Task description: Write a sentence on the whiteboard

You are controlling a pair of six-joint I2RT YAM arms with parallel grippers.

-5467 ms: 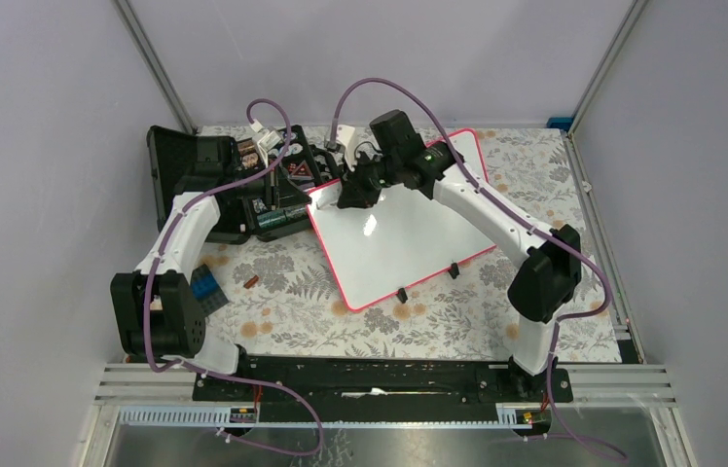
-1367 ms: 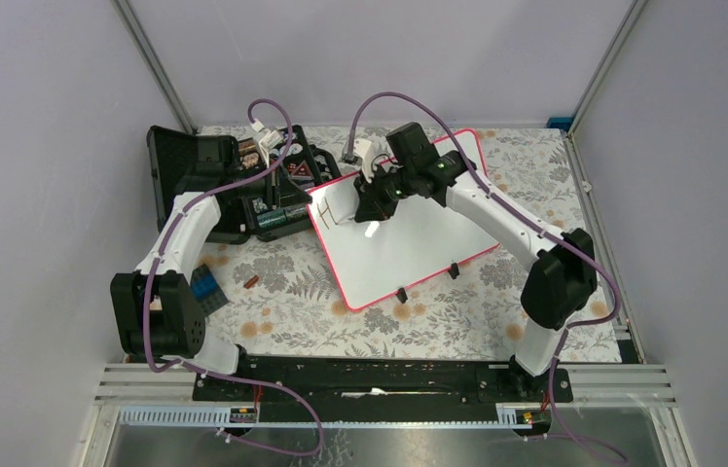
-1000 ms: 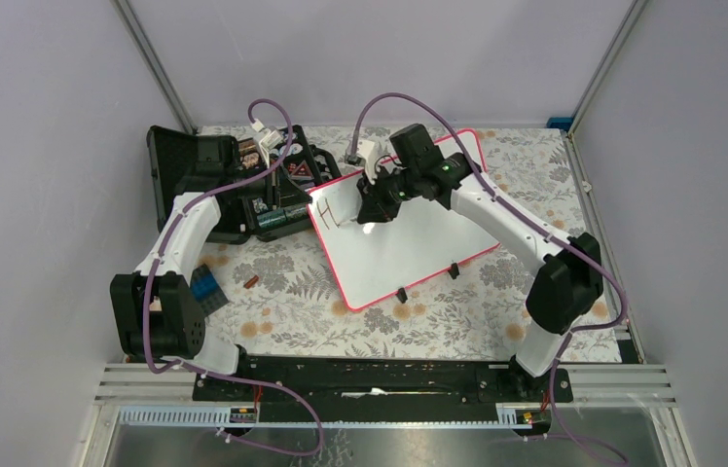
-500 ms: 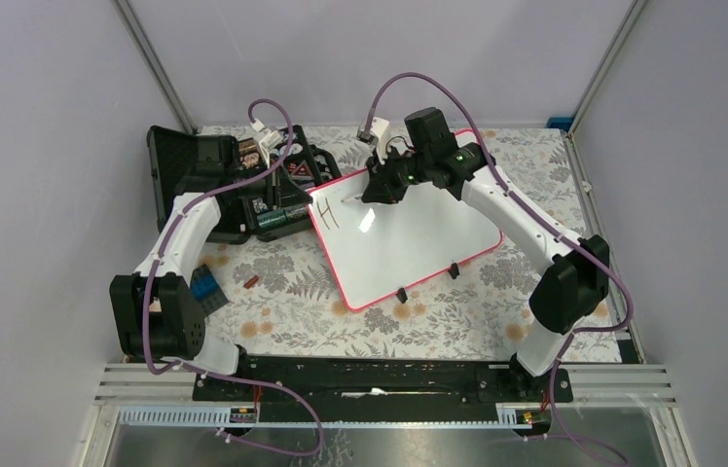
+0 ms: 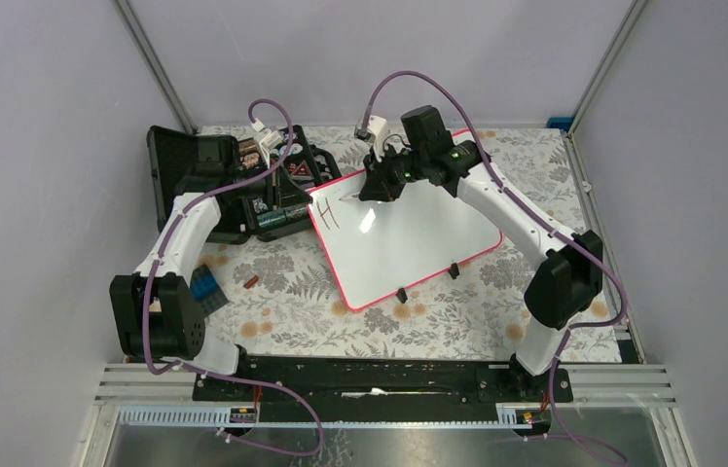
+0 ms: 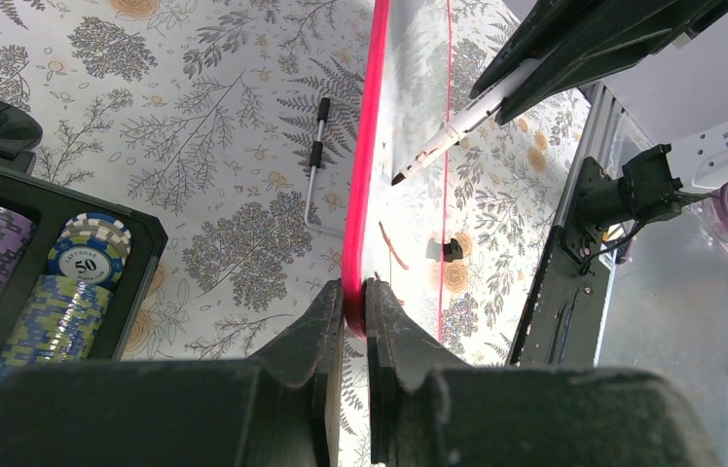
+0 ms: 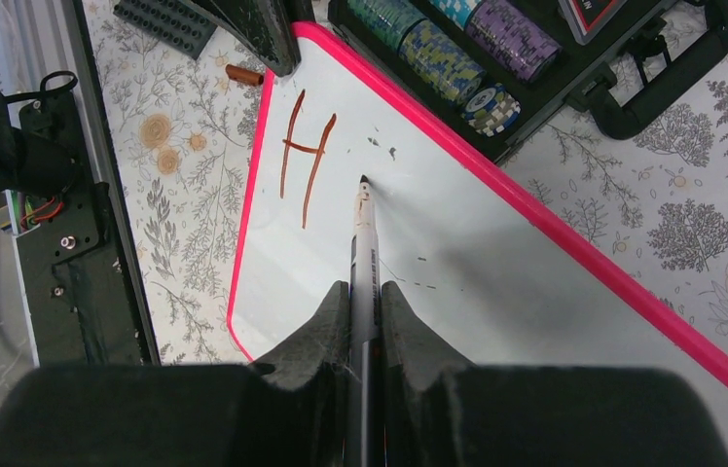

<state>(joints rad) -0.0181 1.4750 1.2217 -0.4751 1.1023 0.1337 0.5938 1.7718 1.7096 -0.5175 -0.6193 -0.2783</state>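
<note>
One table [image 5: 273,326], covered from edge to edge by a cloth with leaves and flowers.

Two arms, white and black, bolted at 6 o'clock, with one purple cable each.

One whiteboard [image 5: 418,243], tilted, its left corner held up above the cloth, near the middle, turned a little, with a pink rim all round.

One black case [image 5: 173,165], open, at 10 o'clock, just beside the board's corner. Inside the case: rows of round chips [image 7: 516,39], purple, blue and green, too many to count.

Two grippers. Left gripper [image 6: 355,292]: pinched tight on the whiteboard's pink rim, one finger on each side, at the board's 9 o'clock corner. Right gripper [image 7: 365,292]: clamped on one marker [image 7: 363,229], above the board's 11 o'clock part.

Marker tip pointed down at the white, just beside the writing, at about 2 o'clock from it. Cannot tell if the tip touches the board.

One blue block [image 5: 206,285] on the cloth at 8 o'clock, near the left arm.

Two small black clips, one [image 5: 403,294] and two [image 5: 454,269], on the board's long edge at 5 o'clock.

Of the sentence, only one brown letter H [image 7: 304,165], close to the corner pinched by the left gripper.

One tiny brown bit [image 5: 251,282] on the cloth, just at 3 o'clock from the blue block.
</note>
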